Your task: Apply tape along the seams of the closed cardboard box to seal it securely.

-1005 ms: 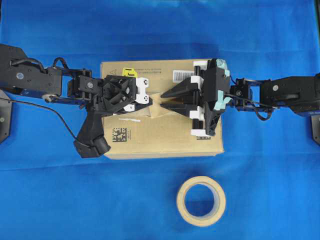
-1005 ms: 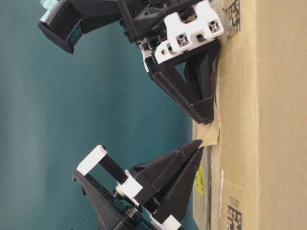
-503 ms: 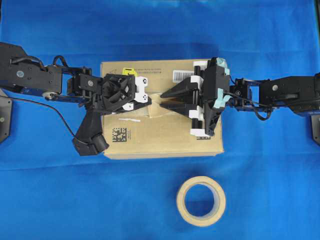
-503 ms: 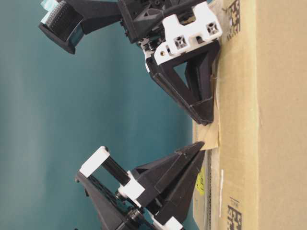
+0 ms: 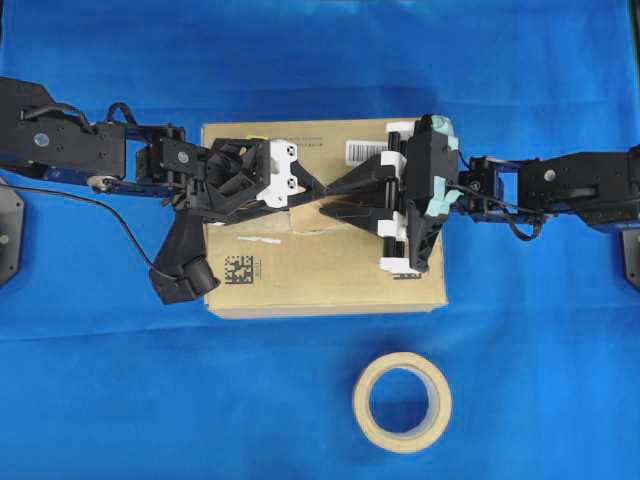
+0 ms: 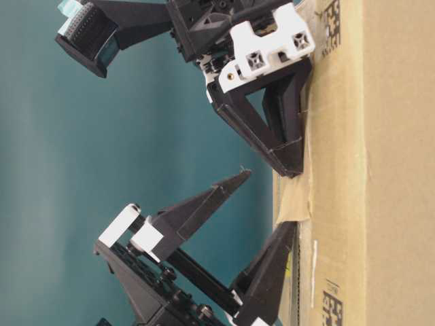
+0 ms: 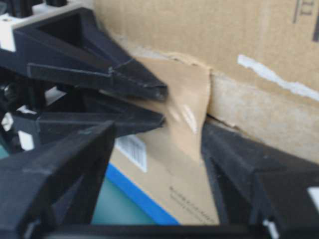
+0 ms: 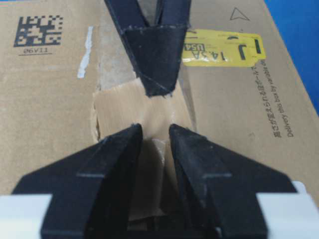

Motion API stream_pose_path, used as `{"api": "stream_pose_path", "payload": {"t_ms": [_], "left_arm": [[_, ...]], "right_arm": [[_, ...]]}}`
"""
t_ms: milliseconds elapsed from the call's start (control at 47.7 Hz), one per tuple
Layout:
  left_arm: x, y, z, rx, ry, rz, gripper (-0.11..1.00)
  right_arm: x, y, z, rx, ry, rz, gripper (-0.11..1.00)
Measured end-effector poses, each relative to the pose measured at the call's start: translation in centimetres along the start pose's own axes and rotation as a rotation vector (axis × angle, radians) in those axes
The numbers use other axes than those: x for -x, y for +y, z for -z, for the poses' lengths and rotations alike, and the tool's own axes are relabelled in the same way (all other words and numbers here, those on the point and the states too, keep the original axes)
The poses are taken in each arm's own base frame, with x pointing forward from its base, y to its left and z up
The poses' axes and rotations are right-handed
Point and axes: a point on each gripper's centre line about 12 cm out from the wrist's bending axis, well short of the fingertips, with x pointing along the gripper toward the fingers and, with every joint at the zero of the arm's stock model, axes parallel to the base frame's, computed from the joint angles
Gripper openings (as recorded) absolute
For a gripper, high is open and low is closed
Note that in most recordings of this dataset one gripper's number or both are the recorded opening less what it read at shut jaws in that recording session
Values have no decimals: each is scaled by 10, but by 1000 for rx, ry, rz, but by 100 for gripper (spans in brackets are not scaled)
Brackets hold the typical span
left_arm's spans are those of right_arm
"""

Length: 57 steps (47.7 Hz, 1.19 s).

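Observation:
The cardboard box (image 5: 320, 270) lies flat between my two arms. A short tan tape (image 8: 122, 104) piece sits across the seam (image 7: 224, 122) near the box's middle, slightly wrinkled. In the table-level view my left gripper (image 6: 265, 204) stands open at the tape's (image 6: 296, 200) near end. One of its fingers rests on the box top and the other is raised off it. My right gripper (image 8: 154, 130) faces it from the other side. Its jaws are a narrow gap apart and its fingertips (image 6: 291, 166) press down on the tape. Arms cover most of the seam from overhead.
A beige tape roll (image 5: 361, 400) lies on the blue cloth in front of the box. The box top carries a yellow sticker (image 8: 222, 48), a barcode label (image 5: 365, 150) and a black data code (image 8: 40, 29). Pale torn old tape (image 7: 274, 77) edges the seam.
My left gripper has opened and let go of the tape's end, one finger swinging up off the box. The tape now lies flatter. The right gripper has not moved.

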Motion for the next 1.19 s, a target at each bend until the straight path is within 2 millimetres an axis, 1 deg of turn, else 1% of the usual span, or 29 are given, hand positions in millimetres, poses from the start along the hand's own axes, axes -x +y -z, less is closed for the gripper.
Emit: {"api": "stream_pose_path", "payload": {"t_ms": [147, 377, 628, 796, 1047, 1110, 1194], "left_arm": [[1, 4, 0, -2, -2, 20, 61], [-4, 4, 0, -2, -11, 128, 61], [-3, 6, 0, 4, -16, 187, 61], [-2, 2, 0, 5, -17, 236, 61], [0, 2, 1, 12, -15, 239, 61], [0, 4, 2, 18, -12, 227, 61], [4, 13, 2, 46, -9, 165, 60]], "right_arm": [[0, 0, 0, 0, 8, 1, 33], [0, 1, 1, 1, 11, 0, 33], [0, 0, 1, 3, 12, 0, 33], [0, 1, 2, 0, 17, -1, 33], [0, 0, 2, -4, 17, 0, 33], [0, 0, 2, -3, 17, 0, 33], [0, 0, 2, -3, 17, 0, 33]]}}
